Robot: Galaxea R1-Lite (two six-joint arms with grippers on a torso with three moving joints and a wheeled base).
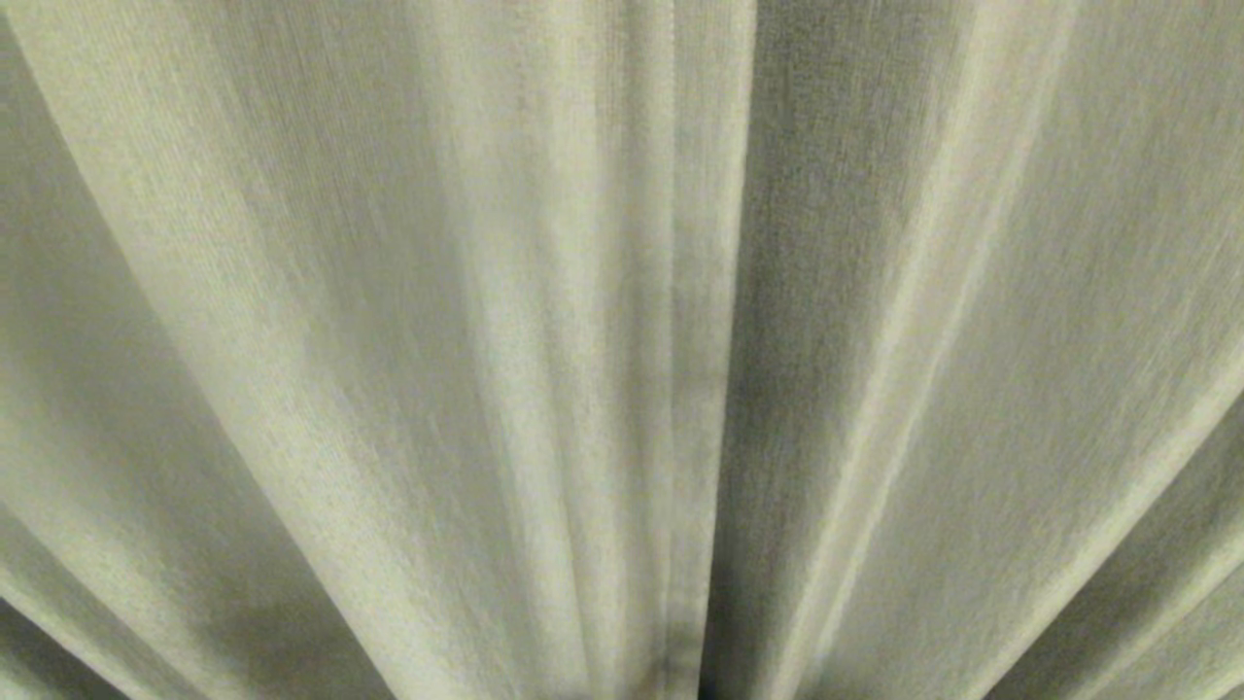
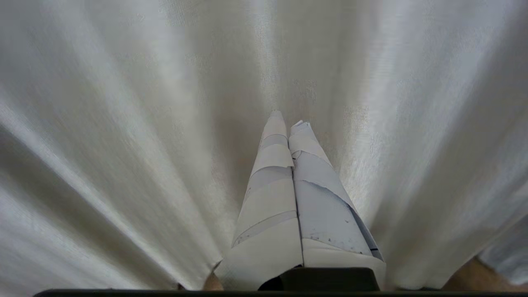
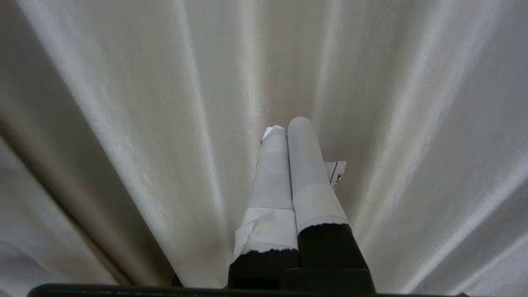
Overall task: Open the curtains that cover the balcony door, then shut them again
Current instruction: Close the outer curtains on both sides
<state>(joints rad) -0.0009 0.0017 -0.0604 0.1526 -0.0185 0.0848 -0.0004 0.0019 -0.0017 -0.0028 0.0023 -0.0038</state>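
Note:
Cream woven curtains (image 1: 486,340) hang in vertical folds and fill the whole head view. A hemmed edge (image 1: 702,389) runs down the middle, where one panel overlaps the other. The balcony door is hidden behind the fabric. Neither arm shows in the head view. In the left wrist view my left gripper (image 2: 287,119), its fingers wrapped in white tape, is shut with nothing in it and points at the curtains (image 2: 123,123) just short of the cloth. In the right wrist view my right gripper (image 3: 287,126) is likewise shut and empty in front of the curtains (image 3: 144,123).
A strip of tan floor (image 2: 474,276) shows below the curtain hem in the left wrist view. A small printed paper tag (image 3: 336,172) sticks out beside the right gripper's fingers.

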